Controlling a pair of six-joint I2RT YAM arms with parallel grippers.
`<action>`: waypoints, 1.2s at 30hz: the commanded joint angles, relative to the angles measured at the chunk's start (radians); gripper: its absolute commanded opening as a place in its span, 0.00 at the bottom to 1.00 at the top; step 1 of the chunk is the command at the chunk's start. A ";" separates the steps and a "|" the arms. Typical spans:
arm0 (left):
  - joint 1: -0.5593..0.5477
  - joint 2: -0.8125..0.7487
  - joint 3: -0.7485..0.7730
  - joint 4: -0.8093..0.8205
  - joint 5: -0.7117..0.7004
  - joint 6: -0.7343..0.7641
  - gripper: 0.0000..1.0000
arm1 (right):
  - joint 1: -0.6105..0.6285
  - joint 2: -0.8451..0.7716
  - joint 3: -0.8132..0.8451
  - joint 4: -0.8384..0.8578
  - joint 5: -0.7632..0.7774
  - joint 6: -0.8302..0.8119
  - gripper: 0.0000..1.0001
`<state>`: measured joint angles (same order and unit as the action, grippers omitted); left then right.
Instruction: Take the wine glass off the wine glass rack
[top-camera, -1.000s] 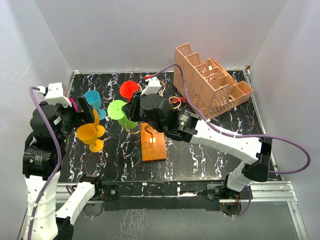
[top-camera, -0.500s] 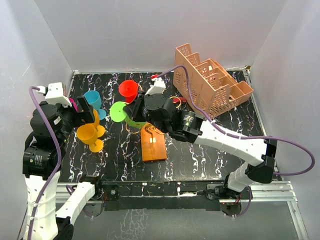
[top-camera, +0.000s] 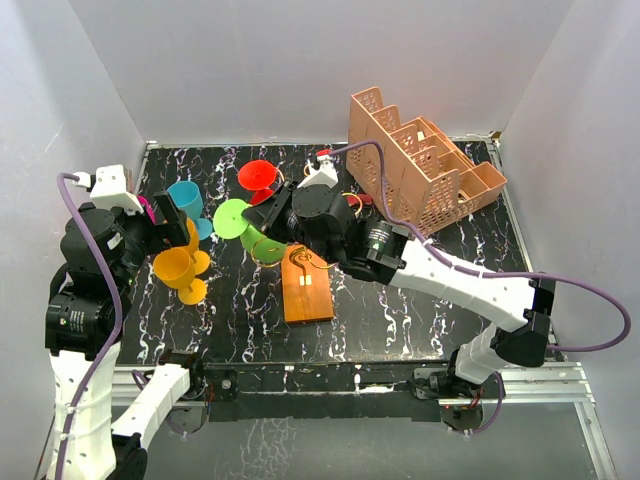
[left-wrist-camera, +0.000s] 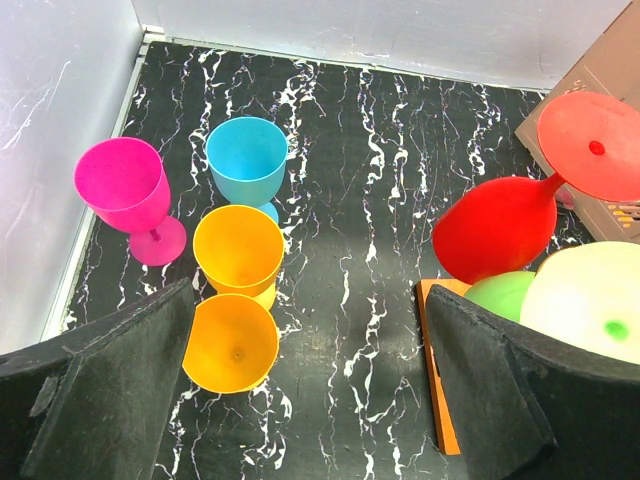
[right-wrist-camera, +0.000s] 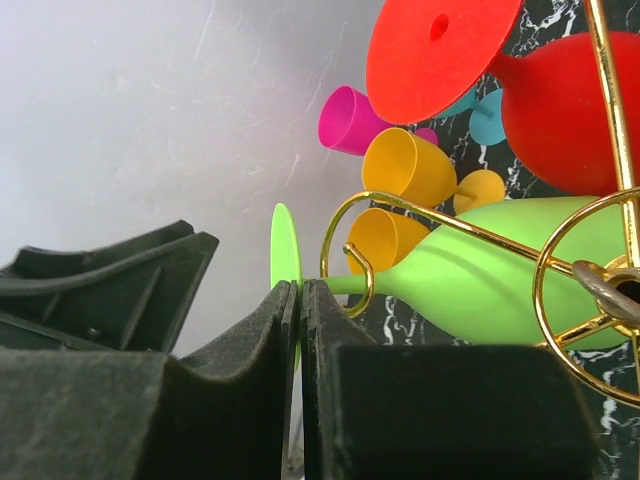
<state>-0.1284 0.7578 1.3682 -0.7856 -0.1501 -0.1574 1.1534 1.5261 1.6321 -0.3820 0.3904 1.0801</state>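
Gripping green wine glass (right-wrist-camera: 480, 280) foot, right fingers (right-wrist-camera: 240, 380), stem in rack (top-camera: 305, 295)

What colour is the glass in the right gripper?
The wine glass is lime green; right wrist view.

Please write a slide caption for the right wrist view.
Right gripper pinches the foot of the green wine glass hanging on the gold rack.
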 joint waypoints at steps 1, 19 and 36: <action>-0.005 -0.007 0.021 0.002 0.000 -0.001 0.97 | -0.020 -0.025 0.020 0.083 0.005 0.117 0.08; -0.005 -0.014 0.020 0.000 -0.006 0.003 0.97 | -0.043 0.044 0.071 0.095 0.008 0.136 0.08; -0.004 -0.006 0.055 0.014 0.035 -0.037 0.97 | -0.052 -0.029 -0.012 0.103 0.092 0.177 0.08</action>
<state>-0.1284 0.7513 1.3773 -0.7868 -0.1383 -0.1726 1.1046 1.5692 1.6375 -0.3511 0.4545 1.2312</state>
